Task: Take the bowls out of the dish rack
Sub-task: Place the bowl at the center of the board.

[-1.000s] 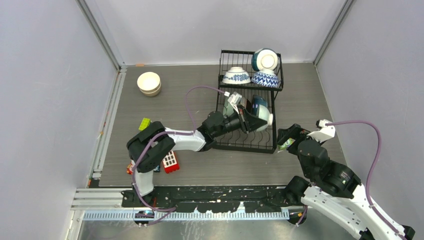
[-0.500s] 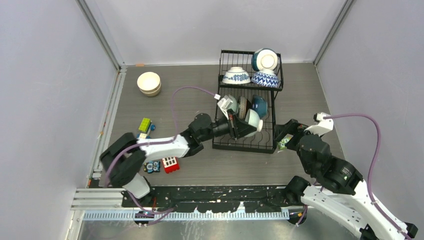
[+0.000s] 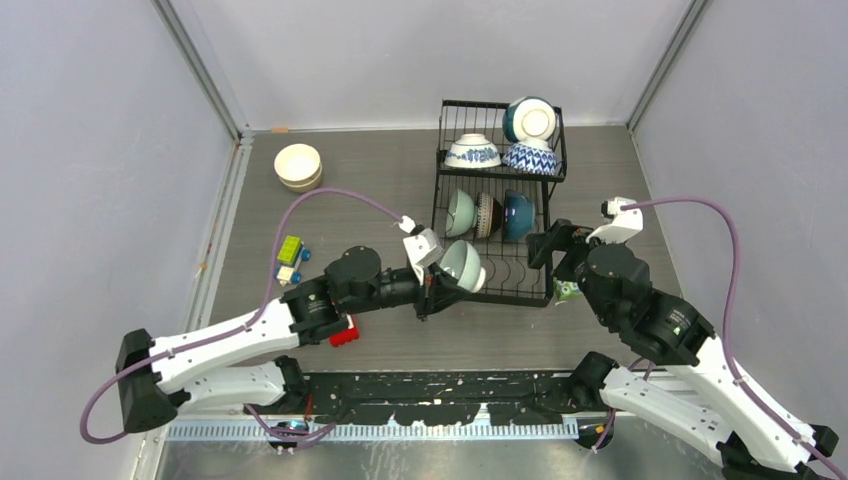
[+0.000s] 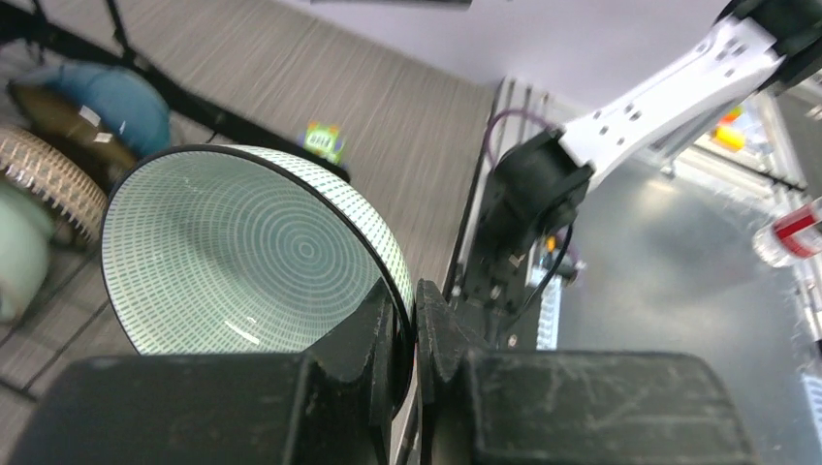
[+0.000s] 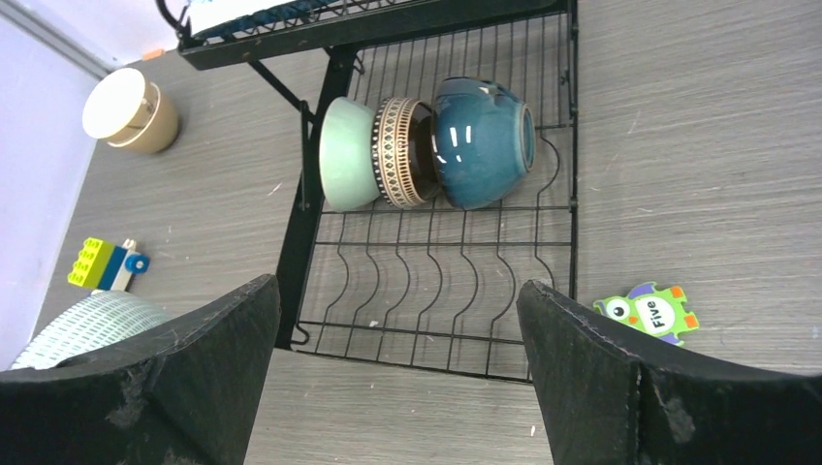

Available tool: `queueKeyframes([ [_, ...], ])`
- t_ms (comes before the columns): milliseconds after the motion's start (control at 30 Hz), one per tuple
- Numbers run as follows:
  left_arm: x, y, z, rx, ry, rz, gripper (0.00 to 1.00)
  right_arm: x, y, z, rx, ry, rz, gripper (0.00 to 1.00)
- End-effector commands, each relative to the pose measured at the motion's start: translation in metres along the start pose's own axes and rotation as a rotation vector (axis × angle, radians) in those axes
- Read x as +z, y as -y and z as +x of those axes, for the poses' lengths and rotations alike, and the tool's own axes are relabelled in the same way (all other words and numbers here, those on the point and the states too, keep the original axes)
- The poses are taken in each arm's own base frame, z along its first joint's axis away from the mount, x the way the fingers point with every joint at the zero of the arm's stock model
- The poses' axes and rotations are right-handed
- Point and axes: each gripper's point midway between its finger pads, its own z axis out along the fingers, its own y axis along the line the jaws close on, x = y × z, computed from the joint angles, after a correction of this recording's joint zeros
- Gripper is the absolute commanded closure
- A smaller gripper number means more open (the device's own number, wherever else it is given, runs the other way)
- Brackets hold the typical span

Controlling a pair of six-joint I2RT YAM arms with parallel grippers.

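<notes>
The black wire dish rack [image 3: 490,297] stands at the back right and also shows in the right wrist view [image 5: 572,174]. Its lower slots hold a pale green bowl [image 3: 459,212], a brown patterned bowl [image 3: 485,213] and a dark teal bowl [image 3: 518,213]. The upper basket holds three bowls, two of them blue-and-white [image 3: 472,152]. My left gripper [image 3: 440,285] is shut on the rim of a pale green ribbed bowl [image 3: 463,266] [image 4: 242,252], held in the air left of the rack's front corner. My right gripper [image 3: 545,245] [image 5: 397,286] is open and empty over the rack's right front.
Stacked cream bowls [image 3: 298,166] sit at the back left. Toy blocks lie near the left arm: a green-yellow one [image 3: 289,250] and a red one [image 3: 343,332]. A green monster card [image 5: 649,312] lies right of the rack. Walls close in the left, back and right sides.
My left gripper has drawn the pale green ribbed bowl out of the rack, toward the near left. My right gripper has moved up toward the rack's right front.
</notes>
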Motion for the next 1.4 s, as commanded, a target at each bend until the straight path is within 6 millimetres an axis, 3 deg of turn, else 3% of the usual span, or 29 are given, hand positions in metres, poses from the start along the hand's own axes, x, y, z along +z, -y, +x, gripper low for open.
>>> queueKeyframes([
  [0, -0.033, -0.009, -0.011, 0.127, -0.044, -0.088, 1.0, -0.003, -0.028, -0.02, 0.013, 0.025, -0.106, 0.05],
  [167, -0.06, -0.017, -0.006, 0.197, -0.111, -0.151, 1.0, 0.0, -0.054, -0.012, -0.039, -0.05, -0.204, 0.05],
  [433, -0.098, -0.033, 0.02, 0.261, -0.25, -0.241, 1.0, 0.003, -0.092, -0.001, -0.091, -0.156, -0.342, 0.05],
  [600, -0.114, -0.041, 0.021, 0.346, -0.294, -0.273, 1.0, 0.007, -0.112, 0.01, -0.119, -0.227, -0.411, 0.05],
  [1133, -0.134, -0.052, 0.042, 0.535, -0.468, -0.254, 1.0, 0.015, -0.135, 0.033, -0.173, -0.352, -0.482, 0.05],
  [1367, -0.143, -0.054, 0.033, 0.744, -0.49, -0.2, 1.0, 0.011, -0.152, 0.027, -0.225, -0.467, -0.488, 0.05],
])
